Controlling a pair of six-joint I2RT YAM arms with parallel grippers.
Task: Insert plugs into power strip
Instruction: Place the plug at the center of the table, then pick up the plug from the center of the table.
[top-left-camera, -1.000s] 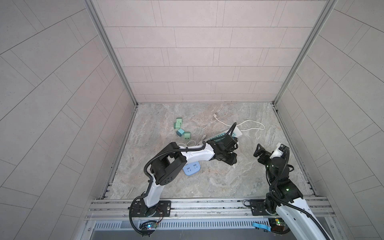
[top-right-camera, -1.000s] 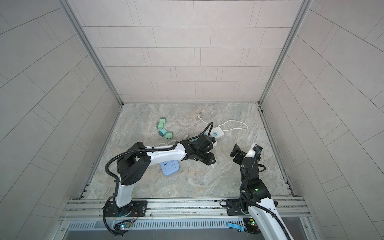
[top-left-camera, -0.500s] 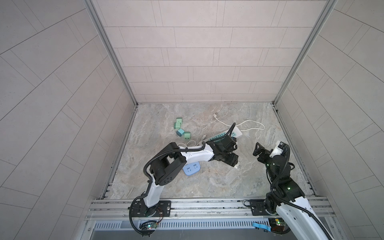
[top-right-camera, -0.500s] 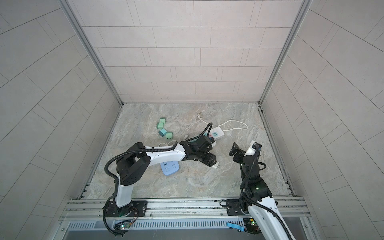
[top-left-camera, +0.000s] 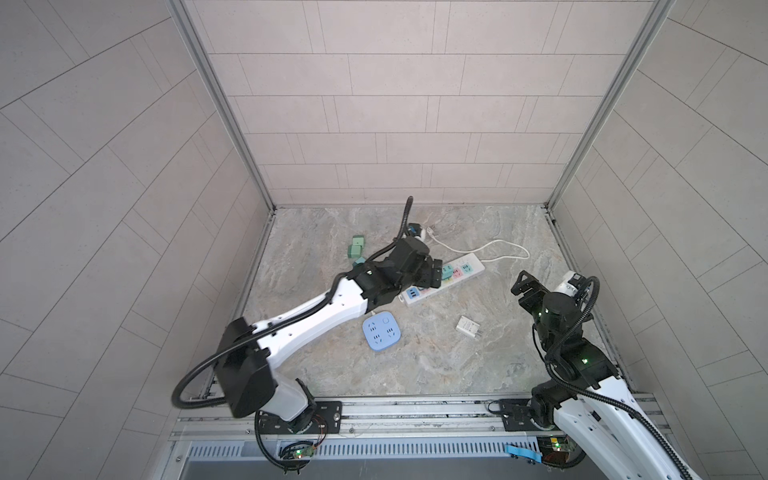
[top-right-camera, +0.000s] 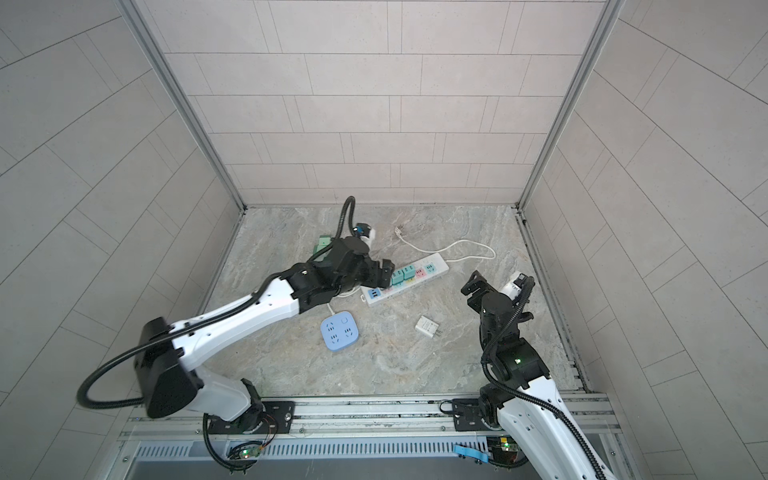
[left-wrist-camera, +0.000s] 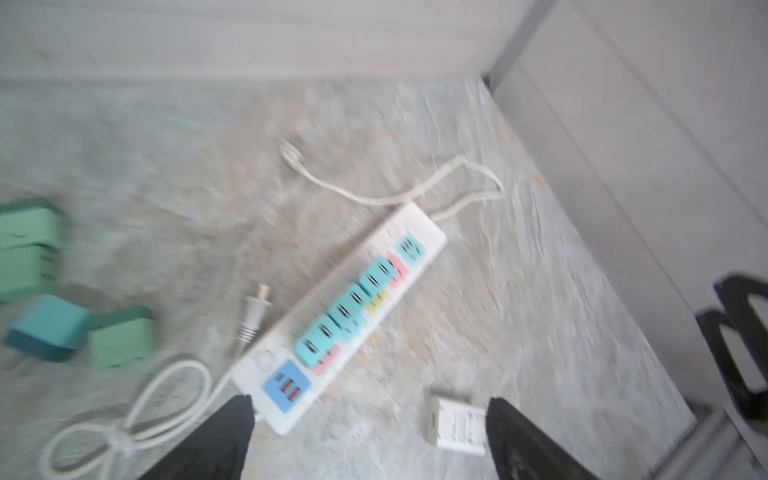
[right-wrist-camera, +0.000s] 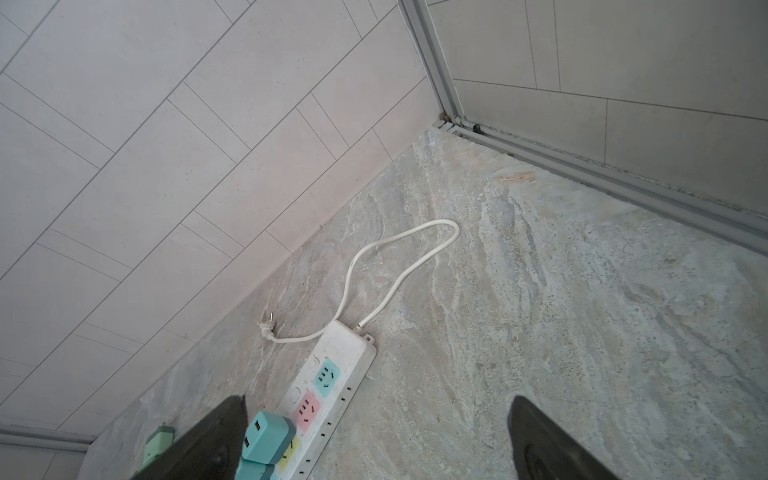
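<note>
- Sitting in the strip (left-wrist-camera: 415, 226), three teal plugs (left-wrist-camera: 345, 309) fill a row of adjacent outlets; the pink, yellow and teal faces beside them are uncovered.
- Loose plugs (top-left-camera: 355, 249), green and teal, lie clustered on the table (top-left-camera: 436, 365), apart from the strip on the left arm's side.
- Charger (top-left-camera: 468, 326): flat, white, lying on the table between the strip and the right arm, touching neither.
- Left gripper (left-wrist-camera: 370, 401): hovers above the strip's blue USB end, fingers (left-wrist-camera: 224, 440) spread wide, nothing held. Its wrist view is blurred.
- Right gripper (right-wrist-camera: 376, 401): raised above the table near the strip's cord end, spread wide, nothing held.
- Cord (right-wrist-camera: 399, 266): leaves the strip's far end in a loop; its small plug rests on the table near the back wall.
- Blue socket (top-left-camera: 376, 332): lies flat just beside the left forearm, near the strip's USB end.
- A second white cord (left-wrist-camera: 145, 399) lies coiled beside the strip.
</note>
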